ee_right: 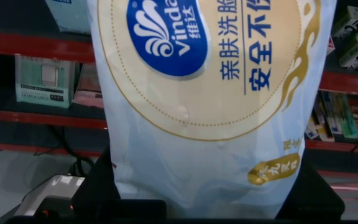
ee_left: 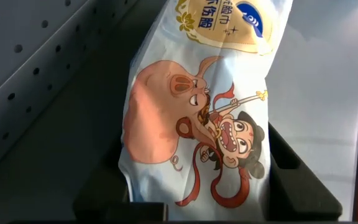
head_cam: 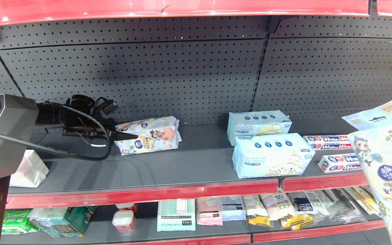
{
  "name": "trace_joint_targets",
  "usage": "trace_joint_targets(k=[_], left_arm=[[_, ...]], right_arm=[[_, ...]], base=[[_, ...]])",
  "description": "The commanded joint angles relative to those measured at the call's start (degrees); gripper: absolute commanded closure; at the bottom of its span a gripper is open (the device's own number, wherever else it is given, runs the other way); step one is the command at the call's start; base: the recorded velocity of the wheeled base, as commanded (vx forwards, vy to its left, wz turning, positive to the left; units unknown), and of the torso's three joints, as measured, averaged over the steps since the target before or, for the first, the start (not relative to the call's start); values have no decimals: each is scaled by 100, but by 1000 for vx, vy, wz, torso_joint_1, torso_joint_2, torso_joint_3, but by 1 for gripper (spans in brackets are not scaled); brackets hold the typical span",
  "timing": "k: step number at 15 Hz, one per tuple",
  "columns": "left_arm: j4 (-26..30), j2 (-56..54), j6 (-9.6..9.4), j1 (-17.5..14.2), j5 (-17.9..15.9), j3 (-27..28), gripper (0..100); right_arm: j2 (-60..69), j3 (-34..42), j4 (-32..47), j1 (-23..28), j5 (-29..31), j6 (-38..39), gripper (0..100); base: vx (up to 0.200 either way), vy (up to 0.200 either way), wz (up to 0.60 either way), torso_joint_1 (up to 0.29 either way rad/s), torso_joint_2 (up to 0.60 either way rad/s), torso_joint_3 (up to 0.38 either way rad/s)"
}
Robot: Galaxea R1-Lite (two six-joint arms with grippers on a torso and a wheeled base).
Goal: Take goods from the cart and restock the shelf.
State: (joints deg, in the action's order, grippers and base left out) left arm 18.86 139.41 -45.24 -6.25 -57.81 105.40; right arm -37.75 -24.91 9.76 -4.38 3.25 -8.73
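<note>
White pouch (head_cam: 385, 170), one of the goods, is held aloft nearest the camera, clamped in the right end effector (ee_right: 207, 202) before the right end of the shelf (head_cam: 141, 195). Its lower edge is cut off by the frame. Farther in, a cartoon-printed pack (head_cam: 151, 134) lies on the shelf board, well back, and the left end effector (head_cam: 123, 136) appears closed on its end. Placing is judged to be in hand. Keeping hold of the pack and shifting it left and toward the front are called for next, after which a free spot must be found for the pouch. Pad contact is masked by the wrapper.
</note>
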Motion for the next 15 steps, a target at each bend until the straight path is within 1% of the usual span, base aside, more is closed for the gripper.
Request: trace_joint_targets(k=[1,2,3,4,5,7,8,9,10,11,12,13,14,15], left_arm=[[4,-72,-46,-25,-11,-2,100],[461,-362,-169,-78,-240,-28,100],[628,-503,-266,-87,-345,-63,100],[672,-617,-451,-122,-380,-143,100],[672,-705,-539,-183,-380,-248,100],[672,-889,-547,-262,-433,-503,100],[654,-1004,-591,-306,-433,-723,100],[619,-1092,-820,-394,-442,-1065,100],[619,-1127,-1013,-456,-495,-1268,100],[619,-1179,-1110,-500,-512,-1443,100],[575,-1302,-1163,-544,-521,-1707,100],[478,-1329,-1171,-552,-521,-1839,100],[188,-1329,-1189,-579,-521,-2015,100],[-225,-1329,-1215,-605,-521,-2340,100]], right_arm=[[5,-6,-1,-2,0,-6,100],[14,-6,-1,-2,0,-6,100],[14,3,-1,7,0,-6,100],[14,3,-1,7,0,-6,100],[14,21,-1,7,0,-6,100],[14,21,-1,7,0,-6,100],[5,12,-1,7,0,-6,100],[5,3,-1,7,0,-6,100],[5,-6,-1,7,0,-6,100],[14,-6,-1,7,8,-6,100],[5,-6,-1,7,0,-6,100],[5,-6,-1,7,8,-6,100],[-4,-6,-1,7,0,-15,100],[-4,-6,-1,7,0,-41,100]], base=[[0,0,0,0,0,0],[0,0,0,0,0,0],[0,0,0,0,0,0],[0,0,0,0,0,0],[0,0,0,0,0,0],[0,0,0,0,0,0],[0,0,0,0,0,0],[0,0,0,0,0,0],[0,0,0,0,0,0],[0,0,0,0,0,0],[0,0,0,0,0,0],[0,0,0,0,0,0],[0,0,0,0,0,0],[0,0,0,0,0,0]])
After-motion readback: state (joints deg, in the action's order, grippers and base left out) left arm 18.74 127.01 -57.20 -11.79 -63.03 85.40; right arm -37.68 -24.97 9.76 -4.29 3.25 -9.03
